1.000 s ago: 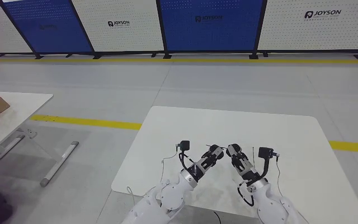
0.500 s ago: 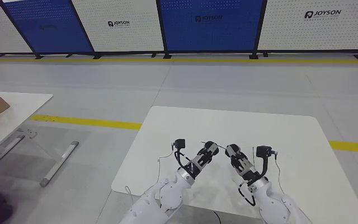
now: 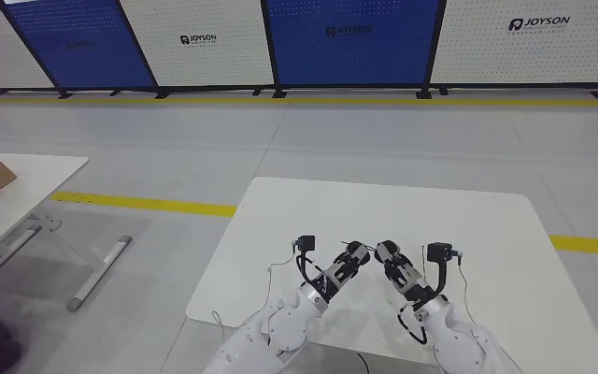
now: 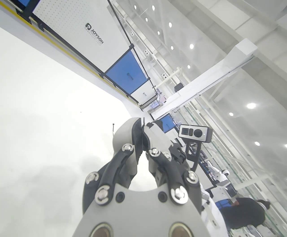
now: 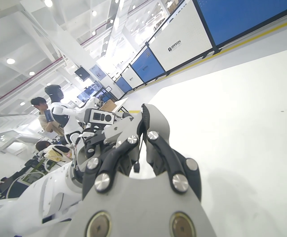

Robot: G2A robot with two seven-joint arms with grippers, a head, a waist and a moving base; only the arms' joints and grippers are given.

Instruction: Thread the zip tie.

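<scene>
My top camera looks down from high on the white table [image 3: 392, 206]. Wrist cameras sit close behind the left gripper [image 4: 142, 126] and right gripper [image 5: 143, 113], facing across it.

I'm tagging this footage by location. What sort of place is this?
Probably a factory-style robot lab or training hall: pegboard partition panels fence off the work area, a yellow floor line marks the bay, and another white robot stands farther off.

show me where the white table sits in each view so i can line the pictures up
Top view: the table sits lower middle, in front of the panels.
Left wrist view: the table spreads beyond the left claw.
Right wrist view: the table spreads beyond the right claw, shut on the zip tie.
Shared landmark: the blue and white panels.
</scene>
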